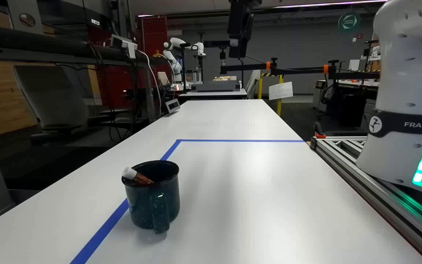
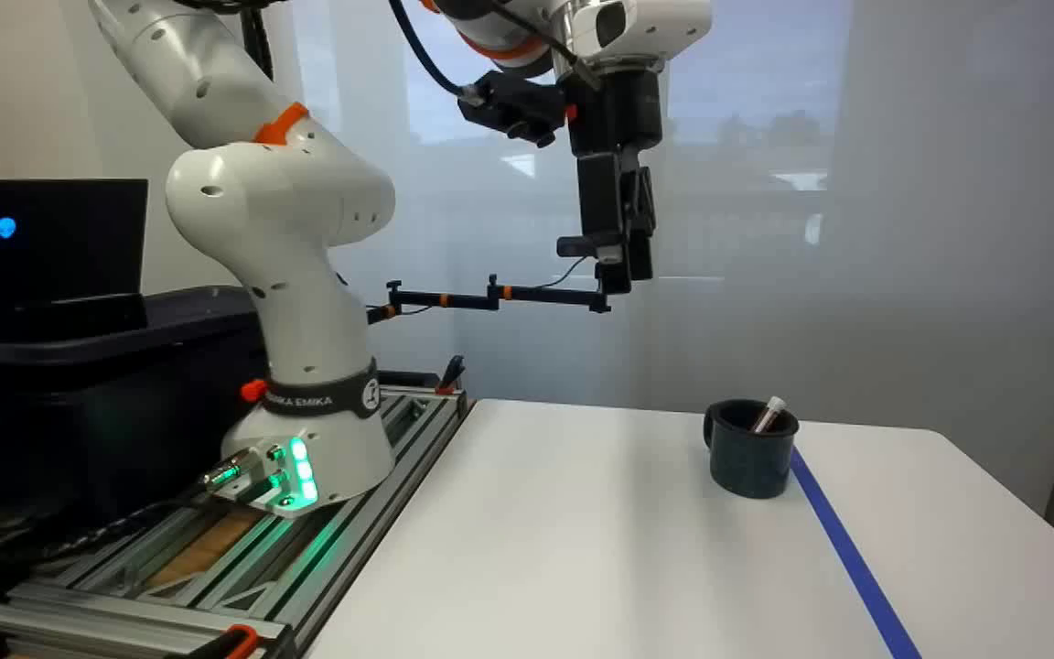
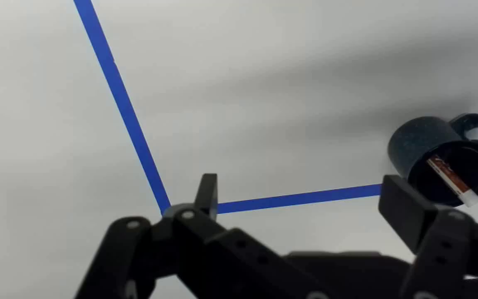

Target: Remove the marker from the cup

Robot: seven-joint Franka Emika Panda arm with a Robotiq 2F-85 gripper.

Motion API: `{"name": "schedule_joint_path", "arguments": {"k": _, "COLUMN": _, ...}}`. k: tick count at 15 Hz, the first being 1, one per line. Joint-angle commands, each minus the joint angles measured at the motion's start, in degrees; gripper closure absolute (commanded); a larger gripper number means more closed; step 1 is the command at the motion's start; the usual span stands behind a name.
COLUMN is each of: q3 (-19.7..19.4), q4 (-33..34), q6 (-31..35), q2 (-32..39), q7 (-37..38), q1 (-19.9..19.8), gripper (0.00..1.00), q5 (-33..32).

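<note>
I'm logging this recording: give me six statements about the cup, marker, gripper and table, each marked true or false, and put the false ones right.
1. The marker sits in the cup, with its white end poking out. True.
2. The cup lies on its side. False: it stands upright on the white table.
3. The gripper hangs higher than the cup, apart from it. True.
4. The gripper is shut on the marker. False: it is open, with nothing between its fingers.
5. Blue tape forms a corner on the table. True.
6. The cup is bright yellow. False: it is dark teal.
</note>
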Motion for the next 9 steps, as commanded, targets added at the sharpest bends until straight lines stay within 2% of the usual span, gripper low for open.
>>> {"name": "schedule_joint_path", "arguments": {"k": 1, "q3": -0.1, "q4": 0.1, "q6": -0.2, "q2": 0.1, "q7": 0.1, "q1": 0.1, "gripper": 0.0, "q5": -0.1}}
{"name": "schedule_joint_path", "arguments": {"k": 8, "q3": -0.1, "q4": 0.1, "q6": -0.2, "q2": 0.3, "q7": 0.1, "q1": 0.1, "gripper": 0.0, "q5": -0.1}}
{"name": "schedule_joint_path", "arguments": {"k": 9, "q3": -0.5, "q4": 0.1, "q6": 1.8, "q2": 1.1, "q7": -1.3, "q1": 0.9, "gripper": 0.0, "q5": 0.1}}
